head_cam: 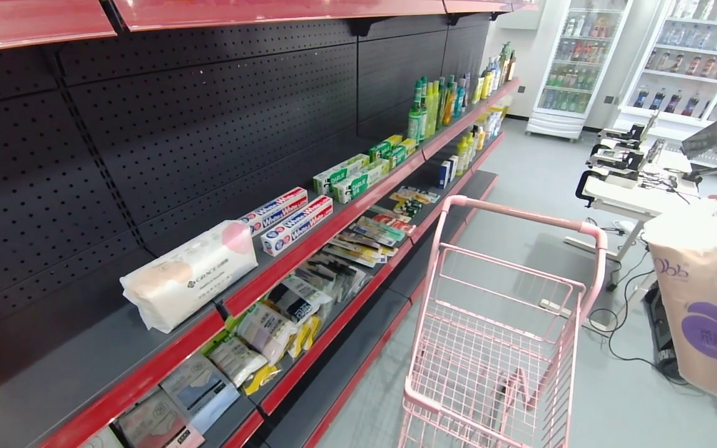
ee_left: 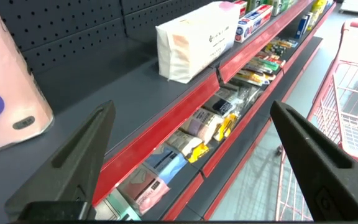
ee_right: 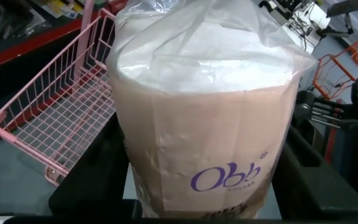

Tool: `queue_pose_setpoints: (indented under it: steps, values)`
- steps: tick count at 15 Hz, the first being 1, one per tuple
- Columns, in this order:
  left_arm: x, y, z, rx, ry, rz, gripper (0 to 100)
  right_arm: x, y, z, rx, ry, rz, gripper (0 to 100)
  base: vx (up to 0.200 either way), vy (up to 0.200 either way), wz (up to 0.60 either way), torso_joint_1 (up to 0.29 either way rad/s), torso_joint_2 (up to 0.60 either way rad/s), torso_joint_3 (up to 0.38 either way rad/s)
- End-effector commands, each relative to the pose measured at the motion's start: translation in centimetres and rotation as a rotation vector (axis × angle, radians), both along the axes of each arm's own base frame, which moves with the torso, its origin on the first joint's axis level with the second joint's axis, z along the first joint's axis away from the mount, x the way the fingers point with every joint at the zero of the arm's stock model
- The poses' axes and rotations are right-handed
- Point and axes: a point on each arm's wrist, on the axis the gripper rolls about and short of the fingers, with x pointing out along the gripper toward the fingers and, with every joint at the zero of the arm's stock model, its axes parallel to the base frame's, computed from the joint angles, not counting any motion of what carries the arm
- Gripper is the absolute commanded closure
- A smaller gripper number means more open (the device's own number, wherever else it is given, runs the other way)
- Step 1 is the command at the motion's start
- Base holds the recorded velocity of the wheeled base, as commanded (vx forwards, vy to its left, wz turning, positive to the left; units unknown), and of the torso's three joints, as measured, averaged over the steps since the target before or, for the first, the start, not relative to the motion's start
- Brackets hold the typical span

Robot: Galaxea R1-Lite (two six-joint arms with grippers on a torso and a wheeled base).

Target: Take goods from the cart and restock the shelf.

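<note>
Head view: pink wire shopping cart (head_cam: pixel 508 323) stands beside the dark grey, red-edged store shelf (head_cam: pixel 147 373). A tall plastic-wrapped pack of paper rolls with purple print (head_cam: pixel 701 298) is at the right edge. A white soft tissue pack (head_cam: pixel 190 274) lies on the shelf board.

Left wrist view: the left gripper (ee_left: pixel 191 109) has its dark fingers (ee_left: pixel 82 155) spread wide with nothing between them. The shelf's red edge runs beneath the gap and the tissue pack (ee_left: pixel 194 40) lies ahead of the fingertips.

Right wrist view: the right gripper (ee_right: pixel 207 180) clamps the pack of paper rolls (ee_right: pixel 207 112) between its black fingers (ee_right: pixel 92 168), one on each side. The cart (ee_right: pixel 55 112) lies beyond and below it.
</note>
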Motion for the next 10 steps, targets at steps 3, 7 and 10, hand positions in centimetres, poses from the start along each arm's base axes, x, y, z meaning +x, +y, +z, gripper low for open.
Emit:
queue_pose_setpoints:
  steps: [3, 7, 10]
  values:
    - [0.01, 0.0, 0.01, 0.0, 0.001, 0.001, 0, 0.03, -0.05, -0.26, -0.001, 0.007, -0.005, 100, 0.0, 0.0, 0.6, 0.002, 0.0, -0.001]
    - [0.01, 0.0, 0.01, 0.0, 0.001, 0.001, 0, -0.05, -0.04, -0.54, 0.002, 0.014, -0.004, 100, 0.0, 0.0, 0.6, 0.006, 0.0, 0.001]
    - [0.01, 0.0, 0.01, 0.0, 0.001, 0.001, 0, -0.1, -0.02, -0.74, 0.002, 0.02, -0.003, 100, 0.0, 0.0, 0.6, 0.006, 0.0, -0.002]
